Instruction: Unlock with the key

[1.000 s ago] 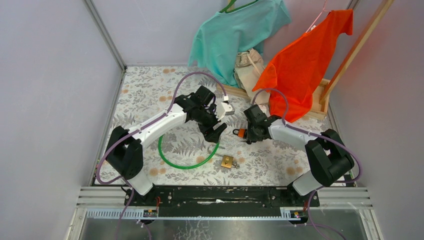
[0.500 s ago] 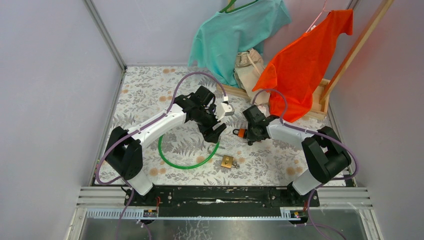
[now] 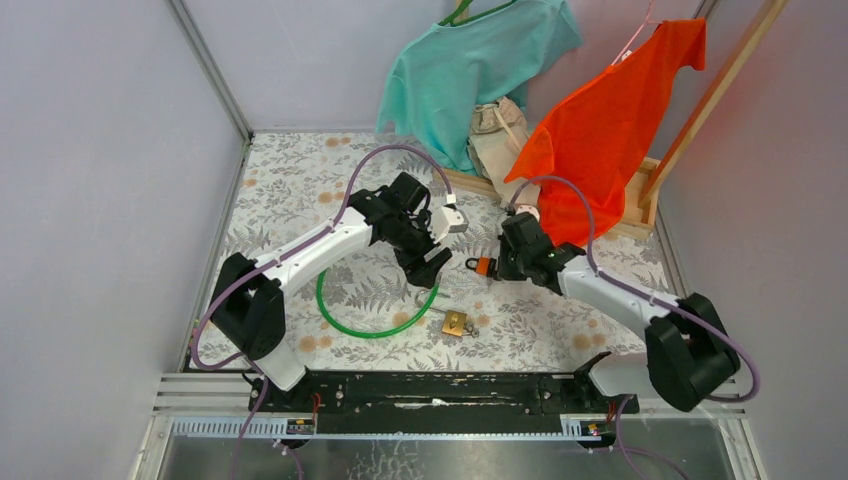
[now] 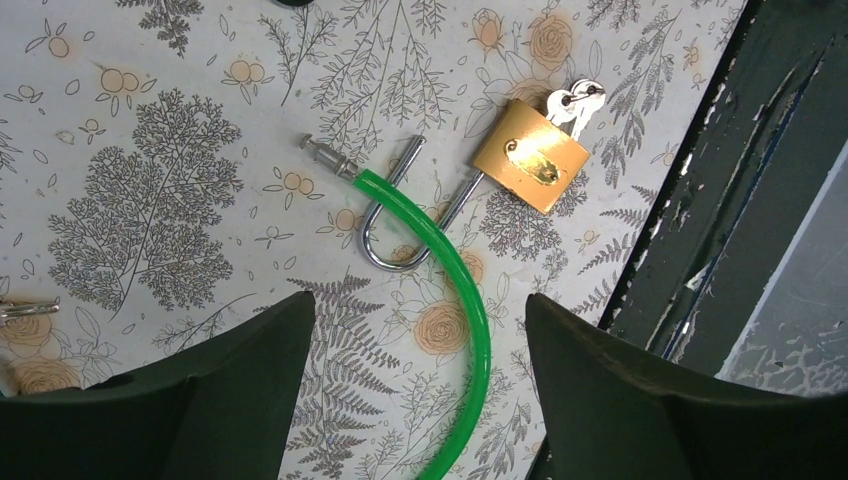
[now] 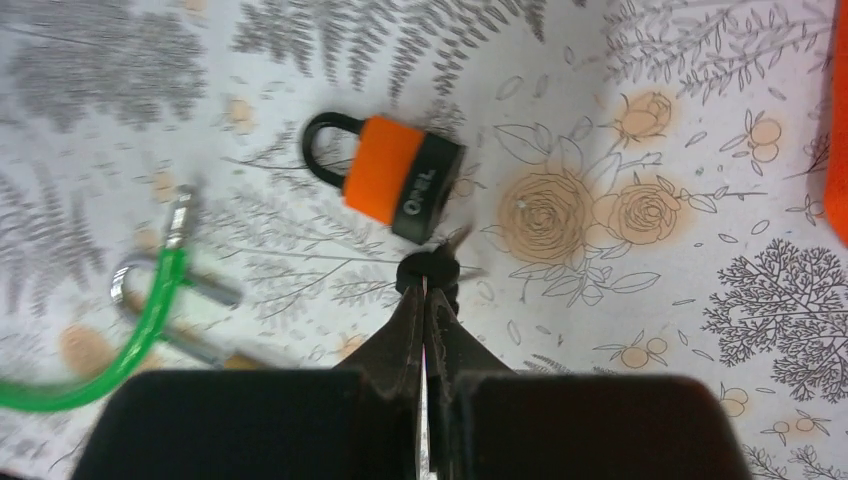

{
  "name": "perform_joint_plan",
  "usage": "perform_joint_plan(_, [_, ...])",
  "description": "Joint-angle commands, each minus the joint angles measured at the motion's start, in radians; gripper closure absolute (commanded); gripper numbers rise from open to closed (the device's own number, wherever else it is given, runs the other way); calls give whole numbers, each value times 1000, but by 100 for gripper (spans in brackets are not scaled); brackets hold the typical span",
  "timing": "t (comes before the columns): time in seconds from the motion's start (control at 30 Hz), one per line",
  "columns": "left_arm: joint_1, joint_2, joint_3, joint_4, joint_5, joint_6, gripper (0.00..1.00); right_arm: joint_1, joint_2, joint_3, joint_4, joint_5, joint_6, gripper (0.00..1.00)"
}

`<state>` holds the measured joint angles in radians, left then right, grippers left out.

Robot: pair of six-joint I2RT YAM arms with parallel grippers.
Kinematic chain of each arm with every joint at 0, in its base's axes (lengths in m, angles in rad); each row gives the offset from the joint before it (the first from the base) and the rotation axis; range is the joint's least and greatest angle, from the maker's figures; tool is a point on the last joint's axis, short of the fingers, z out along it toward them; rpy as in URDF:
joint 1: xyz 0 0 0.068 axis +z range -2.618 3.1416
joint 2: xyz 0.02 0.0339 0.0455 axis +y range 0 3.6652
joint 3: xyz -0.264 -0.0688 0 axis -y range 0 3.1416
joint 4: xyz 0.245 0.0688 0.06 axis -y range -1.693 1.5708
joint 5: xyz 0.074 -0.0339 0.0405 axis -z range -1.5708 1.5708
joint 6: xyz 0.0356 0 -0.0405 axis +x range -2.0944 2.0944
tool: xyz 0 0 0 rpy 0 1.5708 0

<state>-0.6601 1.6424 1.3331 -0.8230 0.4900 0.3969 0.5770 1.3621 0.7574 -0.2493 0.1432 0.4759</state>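
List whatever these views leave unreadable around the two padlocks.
Right wrist view: the dark bit at the shut jaws of the right gripper is blurred; key or not, unclear.
Keyhole of the orange padlock: too small from above, blurred up close.
Left wrist view: metal piece cut off by the left edge.
Right wrist view: brass padlock mostly hidden by the gripper's body.

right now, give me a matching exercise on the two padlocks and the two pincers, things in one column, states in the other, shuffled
Things:
1. brass padlock with silver keys
2. orange and black padlock
3. left pincer
4. right pincer

States:
A. shut
B. green cable crosses its silver shackle
C. open wide
D. lies on the flowered cloth just off the shut pincer's tips

Pairs: 1-B, 2-D, 3-C, 4-A
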Motion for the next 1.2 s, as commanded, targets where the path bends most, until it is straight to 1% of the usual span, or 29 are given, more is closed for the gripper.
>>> perform_joint_plan(0.0, [4,-14,52,-30,51,6,16,9,-160,-1,50,-86,-87,100])
perform_joint_plan(0.17, [4,-6,90,-53,127,9,13,9,-282,14,50,-262,-143,100])
perform_joint_plan(0.3, [4,-19,97,-54,221,39,10,10,-326,85,3,-425,-143,100])
perform_joint_plan(0.37, [2,-33,95,-51,301,65,8,9,-334,127,-4,-501,-99,100])
perform_joint_plan(0.47, [2,-63,77,-12,374,87,4,9,-342,157,33,-600,-2,100])
perform_joint_plan(0.6, [2,-107,48,57,426,93,2,10,-342,189,66,-663,103,100])
perform_joint_plan(0.77, [2,-125,39,99,469,77,3,11,-337,196,142,-728,229,100])
perform_joint_plan(0.9, [3,-138,26,99,532,90,8,14,-330,196,200,-761,306,100])
perform_joint_plan(1.03, [2,-138,22,99,563,93,18,16,-326,190,233,-763,349,100])
perform_joint_plan(1.17, [2,-150,18,95,553,101,39,17,-334,188,204,-728,334,100])
